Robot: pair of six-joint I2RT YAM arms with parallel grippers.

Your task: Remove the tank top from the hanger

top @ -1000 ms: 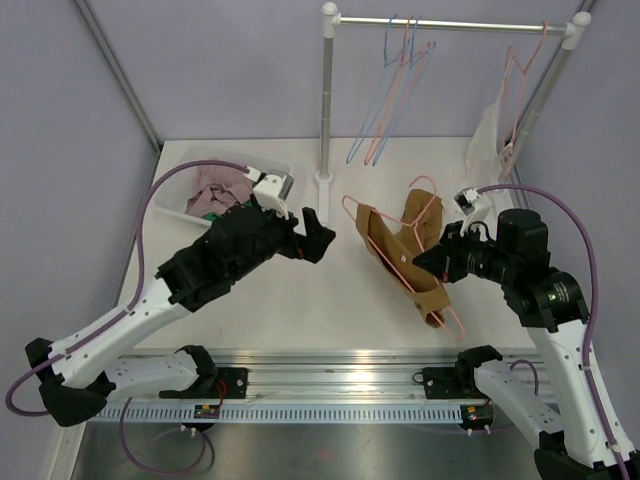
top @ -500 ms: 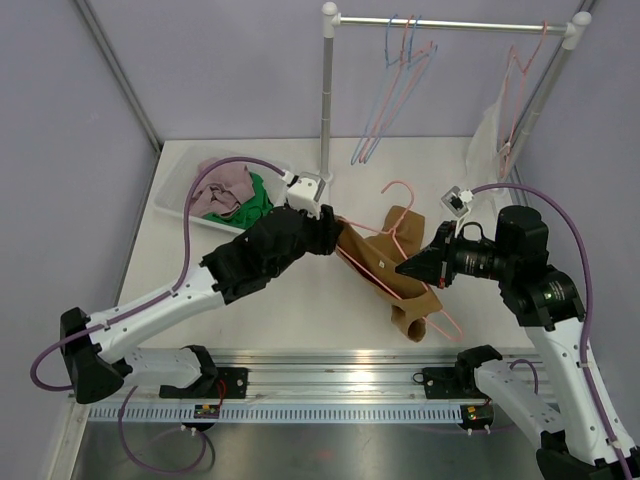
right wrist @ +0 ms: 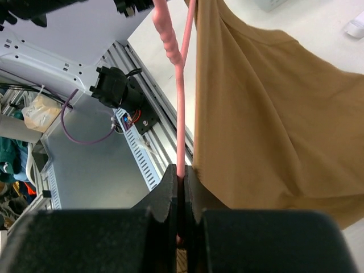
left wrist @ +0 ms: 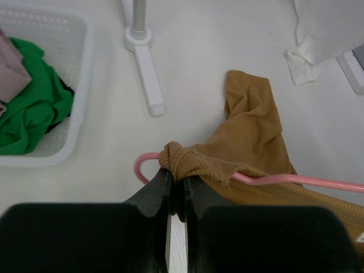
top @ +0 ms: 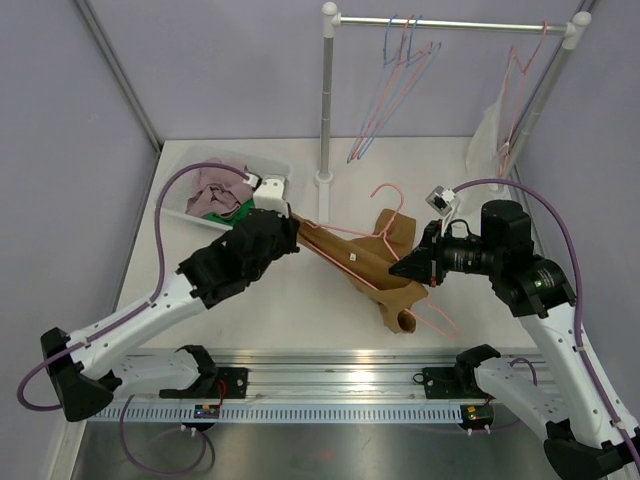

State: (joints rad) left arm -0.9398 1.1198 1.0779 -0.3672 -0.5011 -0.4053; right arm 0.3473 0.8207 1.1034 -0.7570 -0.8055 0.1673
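Observation:
A tan tank top [top: 368, 268] hangs on a pink hanger [top: 385, 196] above the table, stretched between both arms. My left gripper [top: 297, 228] is shut on a bunched strap of the tank top [left wrist: 250, 128] at the hanger's left shoulder end; in the left wrist view its jaws [left wrist: 177, 173] pinch the fabric beside the pink hanger's [left wrist: 296, 182] curved tip. The right gripper [top: 402, 270] is shut on the hanger's thin pink wire [right wrist: 181, 114], with the tan cloth [right wrist: 267, 114] draped just to its right.
A white basket [top: 262, 160] holding green and pink clothes sits at the back left. The rack post [top: 327, 100] and its foot [left wrist: 149, 77] stand behind the tank top, with several hangers [top: 395, 80] on the rail. A white garment [top: 490, 130] hangs at the right.
My left arm moved a little to the left and its jaws closed on the tank top's strap. The right gripper shifted the hanger leftward, and the cloth now stretches between the arms.

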